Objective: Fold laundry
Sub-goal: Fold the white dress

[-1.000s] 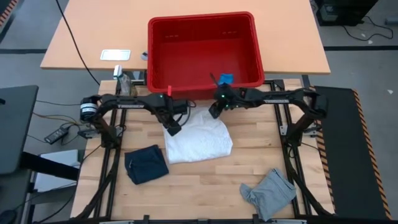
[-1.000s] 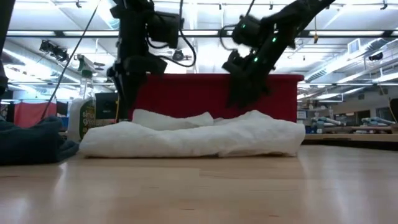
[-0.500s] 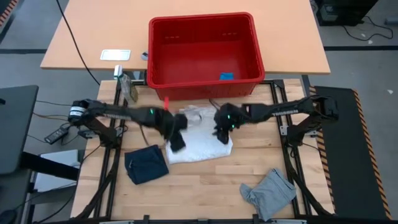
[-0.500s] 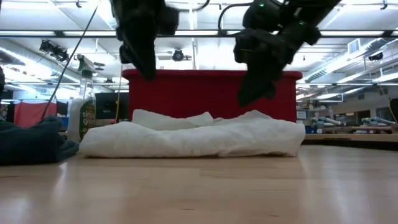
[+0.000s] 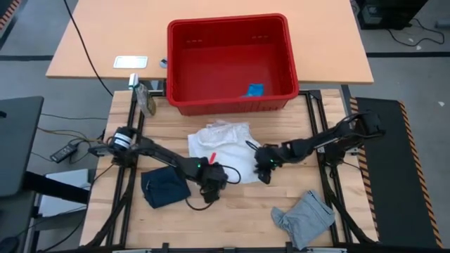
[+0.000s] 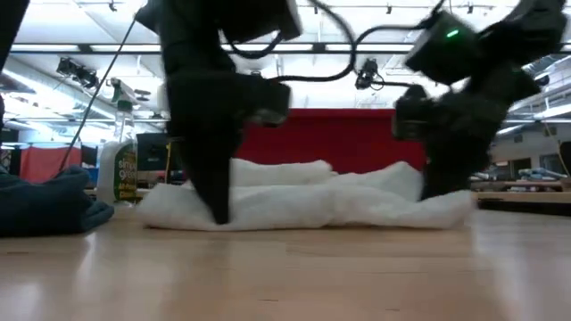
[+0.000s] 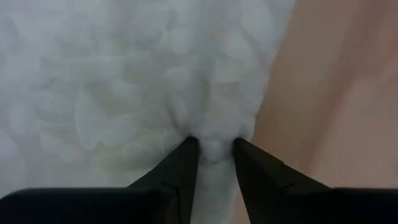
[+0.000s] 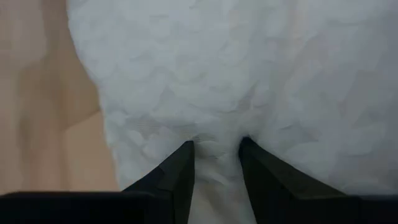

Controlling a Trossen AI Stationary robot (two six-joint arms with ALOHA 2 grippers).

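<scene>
We see a white crinkly cloth (image 5: 223,140) with a puckered texture, a dark navy cloth (image 5: 164,186), a grey cloth (image 5: 304,219) and a bright red basket (image 5: 228,60) holding a small blue item (image 5: 254,89). The table (image 5: 239,200) is pale wood and the arms are black.

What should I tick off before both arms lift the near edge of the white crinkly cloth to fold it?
1. Left gripper pinching the white crinkly cloth at its edge: ok, fabric bunched between the fingers in the left wrist view.
2. Right gripper pinching the same cloth: ok, fabric between its fingers in the right wrist view.
3. Both grips on the near edge, one toward each corner: ok in the high view.
4. Fold path toward the red basket clear of other items: ok.
5. Navy cloth and grey cloth lying apart from the white one: ok.
6. Grips holding one layer or several: cannot tell.
</scene>
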